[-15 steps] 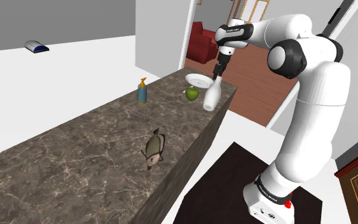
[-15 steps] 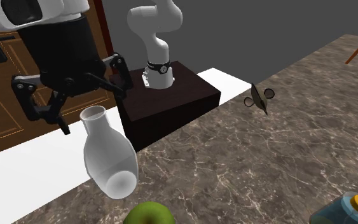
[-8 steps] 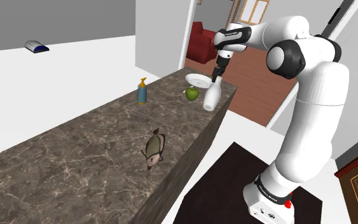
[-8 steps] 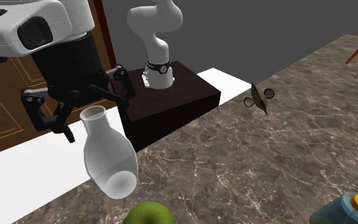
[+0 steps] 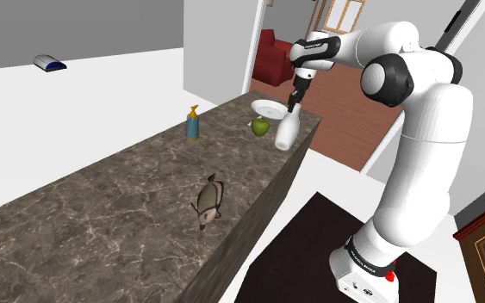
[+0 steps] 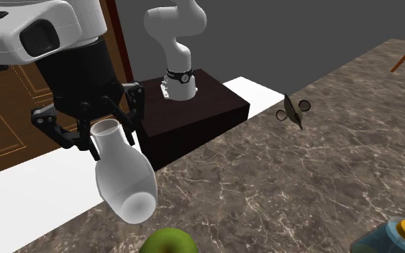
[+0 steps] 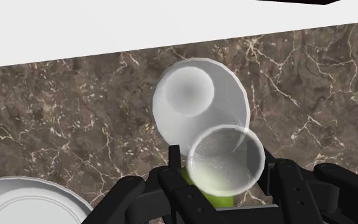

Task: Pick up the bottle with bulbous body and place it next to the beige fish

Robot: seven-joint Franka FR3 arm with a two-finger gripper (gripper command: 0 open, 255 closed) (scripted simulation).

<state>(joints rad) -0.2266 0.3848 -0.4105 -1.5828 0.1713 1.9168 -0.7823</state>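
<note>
The white bottle with a bulbous body (image 5: 287,130) stands at the far end of the marble countertop (image 5: 102,224), close to its edge. My black gripper (image 5: 294,105) comes down from above and is shut on the bottle's neck. In the second exterior view the fingers (image 6: 130,122) clasp the neck of the bottle (image 6: 125,183) from both sides, gripper (image 6: 111,140) at the rim. The wrist view looks straight down on the bottle (image 7: 199,102), with the gripper (image 7: 225,177) holding its neck. The beige-grey fish (image 5: 208,202) (image 6: 293,110) lies mid-counter, well apart from the bottle.
A green apple (image 5: 260,126) (image 6: 166,242) and a white plate (image 5: 268,108) (image 7: 25,203) sit right beside the bottle. A blue soap dispenser (image 5: 193,124) stands further along the counter. The counter's edge drops off next to the bottle, towards the dark stand (image 6: 193,108).
The fingers, spread wide in the earlier frames, have closed onto the bottle's neck. The bottle has stayed where it stood.
</note>
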